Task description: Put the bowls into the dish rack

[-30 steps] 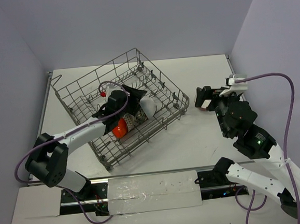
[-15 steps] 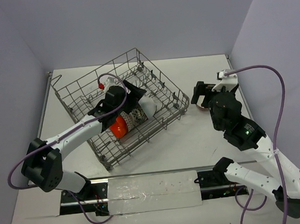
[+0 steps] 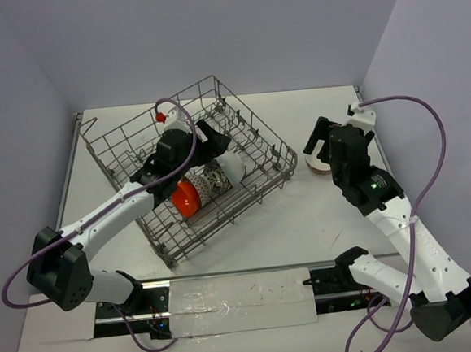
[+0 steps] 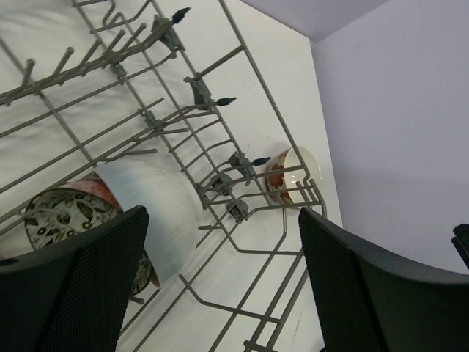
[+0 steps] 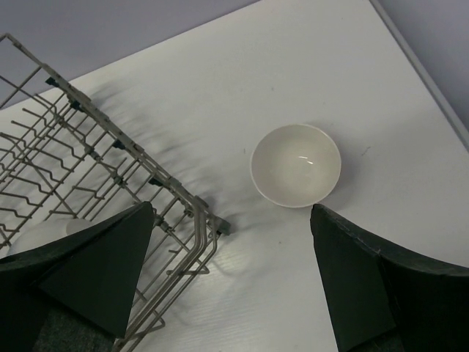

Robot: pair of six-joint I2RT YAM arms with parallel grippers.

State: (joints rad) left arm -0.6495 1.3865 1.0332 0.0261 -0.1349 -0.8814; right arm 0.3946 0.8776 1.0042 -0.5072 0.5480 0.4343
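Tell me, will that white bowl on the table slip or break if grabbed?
The white bowl looks glossy, so it may slip. It seems hard ceramic: probably stiff, maybe chippable if dropped. Sitting upright on the table, it likely won't roll.

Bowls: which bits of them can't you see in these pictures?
- Orange bowl: top view, the left arm covers part of it.
- Patterned bowl: left wrist view, a left finger hides its lower edge.
- White bowl: right wrist view shows only its inside; top view, the right fingers cover most of it.
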